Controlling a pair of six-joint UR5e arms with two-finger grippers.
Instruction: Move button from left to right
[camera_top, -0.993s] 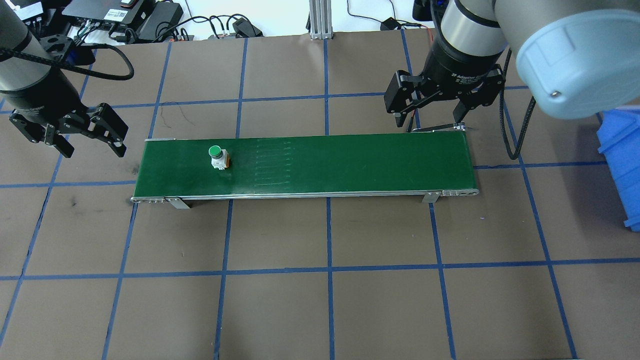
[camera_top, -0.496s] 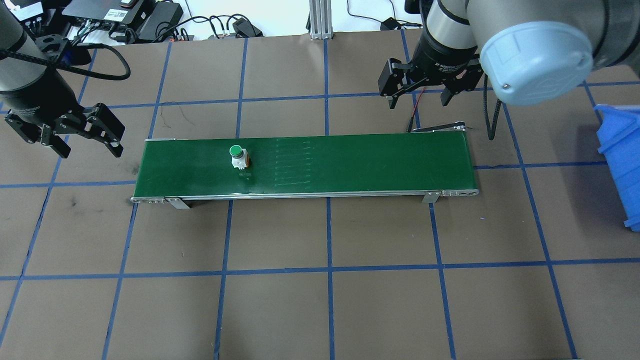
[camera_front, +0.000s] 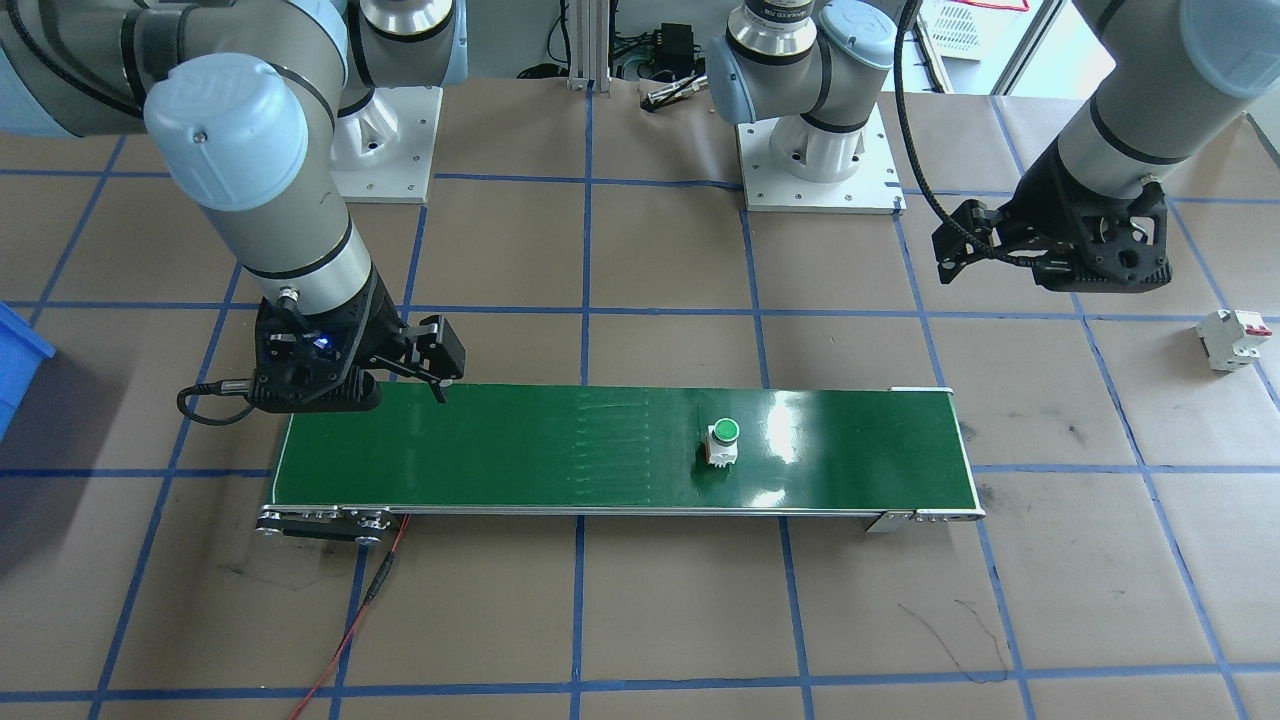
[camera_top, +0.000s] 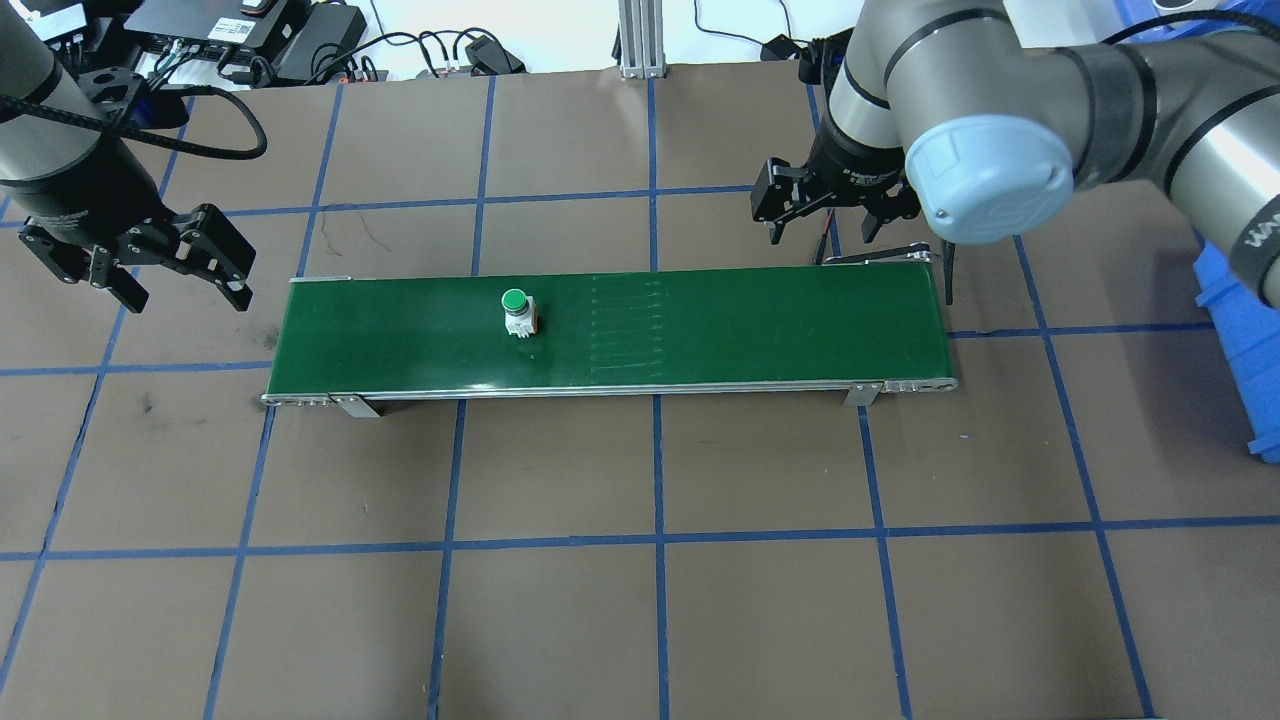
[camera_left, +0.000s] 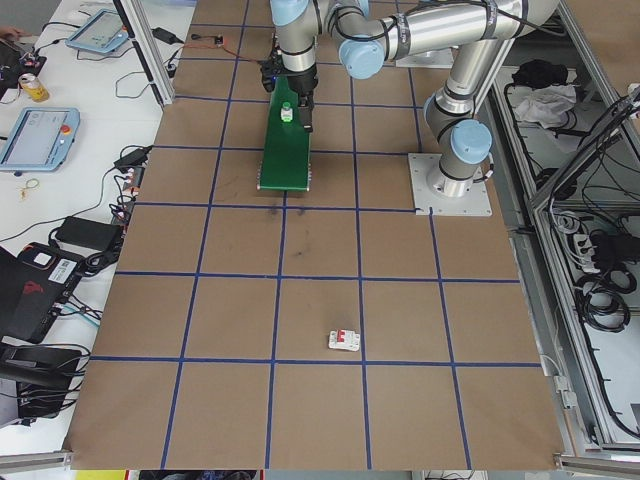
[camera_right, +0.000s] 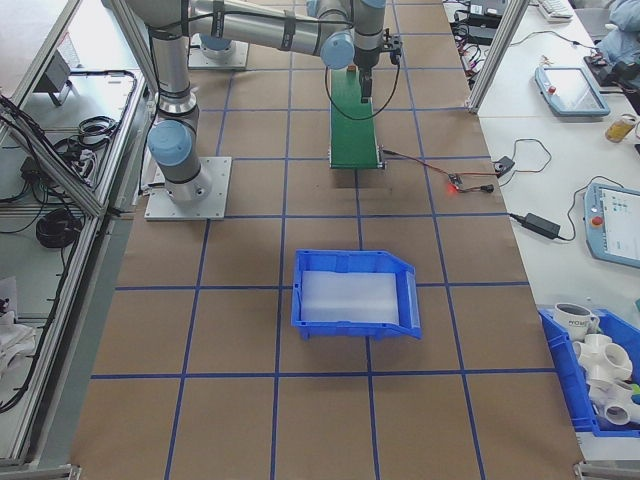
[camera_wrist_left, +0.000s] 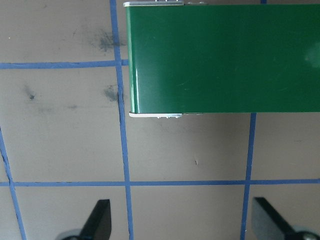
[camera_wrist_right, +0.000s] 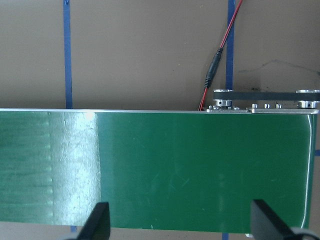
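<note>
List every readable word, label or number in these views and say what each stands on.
None reads whole.
"UR", faintly embossed: blue joint cap of the right arm.
Partial white letters, roughly "WA": right arm's dark band, cut off by the frame.
Print on the right gripper adapter: too blurred.

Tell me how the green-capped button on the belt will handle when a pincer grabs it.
The button stands upright on a boxy base with a narrower round cap on top, so a sideways nudge may tip it. It looks like rigid plastic, probably light. The smooth cap may slip; its boxy body looks easier to grip.
</note>
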